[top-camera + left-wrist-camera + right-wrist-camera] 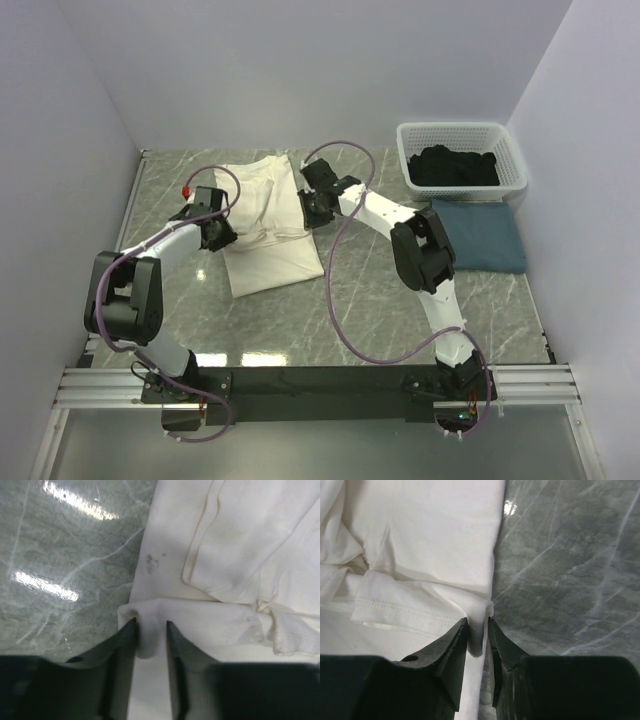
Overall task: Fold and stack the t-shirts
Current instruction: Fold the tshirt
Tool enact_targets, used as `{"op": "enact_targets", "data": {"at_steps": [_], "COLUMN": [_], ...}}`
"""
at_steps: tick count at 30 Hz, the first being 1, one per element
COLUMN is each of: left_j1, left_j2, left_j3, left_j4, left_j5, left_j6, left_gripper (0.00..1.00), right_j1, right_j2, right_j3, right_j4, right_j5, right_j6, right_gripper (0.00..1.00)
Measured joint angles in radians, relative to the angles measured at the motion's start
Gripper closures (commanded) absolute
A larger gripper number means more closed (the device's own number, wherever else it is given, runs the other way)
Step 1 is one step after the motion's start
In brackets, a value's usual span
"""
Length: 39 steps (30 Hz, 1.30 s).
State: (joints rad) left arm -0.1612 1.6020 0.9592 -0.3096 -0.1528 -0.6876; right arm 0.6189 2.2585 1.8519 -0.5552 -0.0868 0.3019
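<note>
A white t-shirt (268, 228) lies partly folded left of the table's middle. My left gripper (218, 236) is at its left edge. In the left wrist view the left gripper (150, 630) has a raised fold of the white t-shirt (220, 545) between its jaws. My right gripper (312, 212) is at the shirt's right edge. In the right wrist view the right gripper (478, 627) pinches the hem of the white t-shirt (430, 535) in a narrow gap. A folded teal t-shirt (482, 236) lies at the right.
A white basket (510, 150) holding dark clothes (455, 166) stands at the back right, just behind the teal shirt. White walls enclose the grey marble table (380, 300) on three sides. Purple cables loop over both arms.
</note>
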Motion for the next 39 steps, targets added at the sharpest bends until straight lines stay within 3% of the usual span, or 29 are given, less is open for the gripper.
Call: {"op": "enact_targets", "data": {"at_steps": [1, 3, 4, 7, 11, 15, 20, 23, 28, 39], "left_j1": [0.000, 0.001, 0.001, 0.001, 0.001, 0.001, 0.017, 0.028, 0.019, -0.183], "left_j2": [0.000, -0.003, -0.010, -0.051, -0.156, -0.274, -0.307, -0.306, -0.299, -0.139], "left_j3": [0.006, 0.020, 0.024, 0.026, 0.021, -0.042, -0.121, -0.140, -0.177, -0.163], "left_j4": [-0.005, -0.006, -0.006, -0.014, -0.018, -0.010, -0.019, -0.029, -0.004, 0.029], "left_j5": [-0.003, -0.003, -0.003, -0.002, 0.007, 0.009, 0.016, 0.035, 0.105, 0.144], "left_j6": [0.001, 0.011, 0.018, 0.026, 0.029, 0.018, 0.010, 0.004, -0.015, -0.039], "left_gripper": [0.48, 0.38, 0.26, 0.12, 0.07, 0.08, 0.17, 0.25, 0.49, 0.51], "right_j1": [0.000, 0.000, 0.000, -0.002, -0.002, -0.003, -0.019, -0.029, -0.021, 0.039], "right_j2": [0.000, -0.006, -0.012, -0.061, -0.162, -0.212, -0.207, -0.207, -0.206, -0.105], "right_j3": [0.002, 0.001, -0.003, -0.048, -0.132, -0.193, -0.229, -0.251, -0.290, -0.246], "right_j4": [0.000, 0.001, 0.002, 0.014, 0.062, 0.126, 0.151, 0.166, 0.189, 0.256], "right_j5": [0.011, 0.026, 0.033, 0.037, 0.006, -0.013, -0.043, -0.085, -0.148, -0.248], "right_j6": [0.004, 0.015, 0.020, 0.034, 0.049, 0.021, -0.050, -0.062, -0.042, 0.024], "right_gripper": [0.69, 0.68, 0.68, 0.66, 0.55, 0.53, 0.55, 0.60, 0.68, 0.71]}}
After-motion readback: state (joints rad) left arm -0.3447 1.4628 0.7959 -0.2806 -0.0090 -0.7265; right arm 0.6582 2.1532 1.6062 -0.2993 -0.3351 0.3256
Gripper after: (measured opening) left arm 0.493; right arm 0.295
